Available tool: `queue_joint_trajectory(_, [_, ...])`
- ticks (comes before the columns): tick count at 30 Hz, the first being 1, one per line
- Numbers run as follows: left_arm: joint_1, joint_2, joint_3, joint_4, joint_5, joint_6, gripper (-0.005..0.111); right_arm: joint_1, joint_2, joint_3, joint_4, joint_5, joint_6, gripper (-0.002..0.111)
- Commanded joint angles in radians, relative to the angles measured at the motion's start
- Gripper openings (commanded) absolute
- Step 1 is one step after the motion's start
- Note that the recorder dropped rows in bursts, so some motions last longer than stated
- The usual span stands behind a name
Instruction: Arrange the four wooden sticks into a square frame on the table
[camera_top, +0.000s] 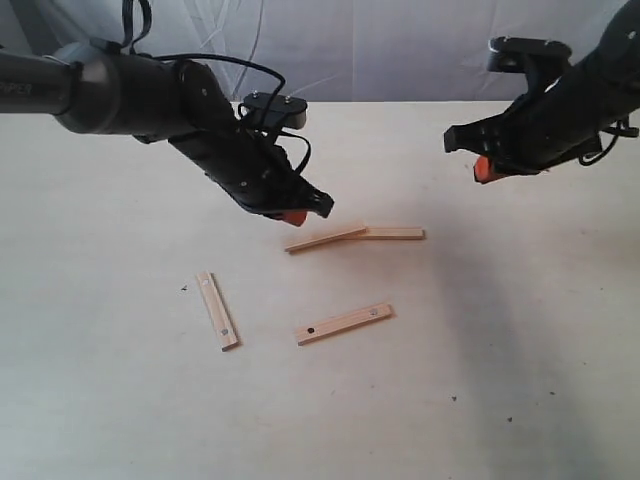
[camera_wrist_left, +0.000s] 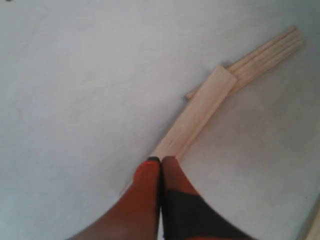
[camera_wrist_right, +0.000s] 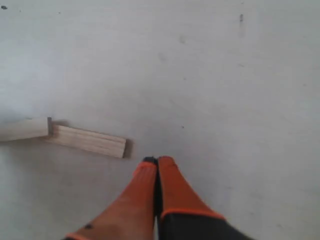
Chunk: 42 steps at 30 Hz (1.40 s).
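Four wooden sticks lie on the table (camera_top: 120, 400). One dotted stick (camera_top: 218, 310) lies at the left and another dotted stick (camera_top: 345, 323) in the middle front. A third stick (camera_top: 326, 238) (camera_wrist_left: 197, 117) rests one end on the fourth stick (camera_top: 395, 233) (camera_wrist_left: 267, 55) (camera_wrist_right: 90, 141), forming a shallow line. No square frame is formed. My left gripper (camera_top: 293, 215) (camera_wrist_left: 161, 160) is shut with nothing between its fingers, just above the third stick's free end. My right gripper (camera_top: 483, 170) (camera_wrist_right: 157, 161) is shut and empty, hovering right of the fourth stick.
A pale curtain (camera_top: 380, 45) hangs behind the table's far edge. A few tiny dark specks (camera_top: 184, 289) dot the tabletop. Bare table shows in front of the sticks and to the right.
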Motion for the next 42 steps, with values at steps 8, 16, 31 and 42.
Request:
queue_joint_trajectory(8, [-0.004,0.043,-0.011,-0.063,-0.128,-0.002,0.0,0.025,0.248,-0.116,0.319,-0.018,-0.271,-0.001])
queue_joint_trajectory(16, [-0.004,0.054,-0.011,-0.081,-0.048,-0.002,0.0,0.057,0.281,-0.116,0.331,-0.084,-0.272,-0.001])
queue_joint_trajectory(31, [-0.004,0.101,-0.011,-0.038,-0.01,-0.002,0.0,0.057,0.321,-0.116,0.337,-0.073,-0.273,-0.001])
queue_joint_trajectory(42, [-0.004,0.101,-0.011,-0.058,-0.01,-0.005,0.0,0.057,0.314,-0.096,0.37,0.253,-0.192,-0.001])
